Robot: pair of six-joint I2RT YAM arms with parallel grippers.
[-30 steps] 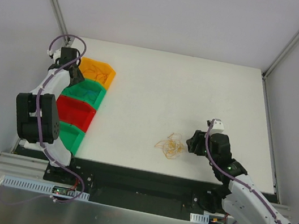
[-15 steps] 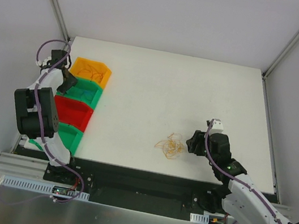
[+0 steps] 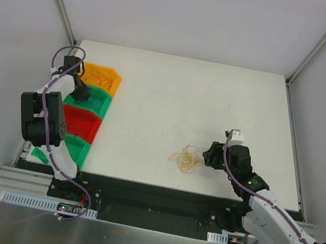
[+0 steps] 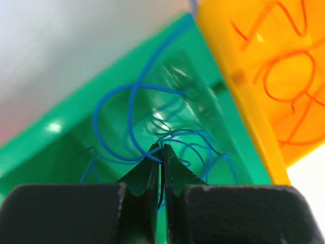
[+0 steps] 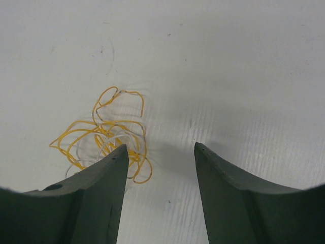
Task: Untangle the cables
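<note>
top external: vs 0.5 s ago the left gripper [image 3: 81, 92] has moved slightly right and lower and still sits over the far green bin [image 3: 102, 108], just beside the orange bin [image 3: 115, 83]. 1 s ago it was up against the orange bin, which has since shifted slightly left. Right gripper [image 3: 209, 155] and the tangle of cables [image 3: 185, 158] are unchanged. The tangle lies on the white table [image 3: 205, 91], right of centre and near the front edge, just left of the right gripper. There's wide bare table behind it and to both sides. The bins run in a row along the left edge: orange, green, red bin [image 3: 81, 123], near green bin [image 3: 78, 149]

left wrist: left gripper [image 4: 162, 148] jaws are pressed together with only a thin slit. One of the blue wires [image 4: 133, 101] crosses the tips and shows in the slit, so it's pinched. The rest loop loosely inside the green bin [image 4: 45, 152]. Orange wires [image 4: 284, 84] lie in the orange bin [image 4: 238, 96], whose wall touches the green bin's

right wrist: right gripper [image 5: 160, 147] jaws are spread wide with nothing between them, low over the table [image 5: 228, 61]. The tangle [image 5: 104, 137], yellow-orange strands with some white, sits left of the gap, its near edge hidden behind the left finger. The table ahead and right of it is bare
</note>
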